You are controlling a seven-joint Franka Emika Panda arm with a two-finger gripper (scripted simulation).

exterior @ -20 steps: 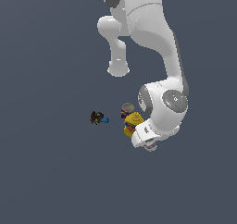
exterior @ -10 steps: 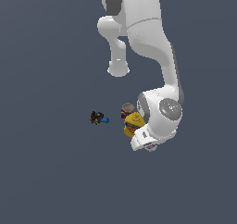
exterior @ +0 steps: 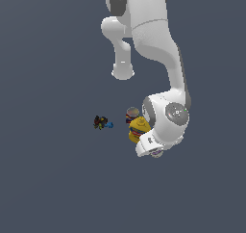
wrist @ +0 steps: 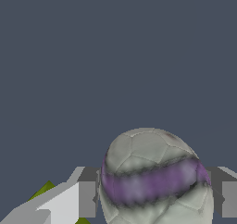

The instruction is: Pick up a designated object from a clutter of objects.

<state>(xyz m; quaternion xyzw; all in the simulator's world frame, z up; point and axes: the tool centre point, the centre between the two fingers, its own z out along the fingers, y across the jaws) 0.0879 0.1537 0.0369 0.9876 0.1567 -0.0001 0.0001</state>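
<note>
Wrist view: white ball (wrist: 155, 177) with a purple band across its middle and faint panel markings, seated between the two grey fingers (wrist: 86, 197) of the gripper (wrist: 157, 197). One finger pad flush against each side of the ball, jaws closed to the ball's width, so clamped on the ball. Green block (wrist: 44, 190) partly visible as a corner behind the finger on one side; a second sliver of green at the picture's lower edge. Plain dark grey ground (wrist: 115, 56) beyond.

Exterior view: white Panda arm (exterior: 153, 44) bent down over the clutter, wrist housing covering only the right-hand part of the group. Gripper and ball mostly hidden under the wrist; a small pale patch with a purplish tint (exterior: 156, 153) at the lower edge of the wrist possibly the ball, too small to confirm. Yellow bottle (exterior: 138, 129) just beside the wrist, on the exterior view's left of it, partly overlapped by the arm. Grey-topped round can (exterior: 132, 113) touching or nearly touching the bottle, directly above it in the picture. Dark multicoloured toy (exterior: 100, 122) with a blue part, apart from the rest, further toward the exterior view's left. Whether the ball rests on the ground or is lifted clear of it: cannot be told from either view.
</note>
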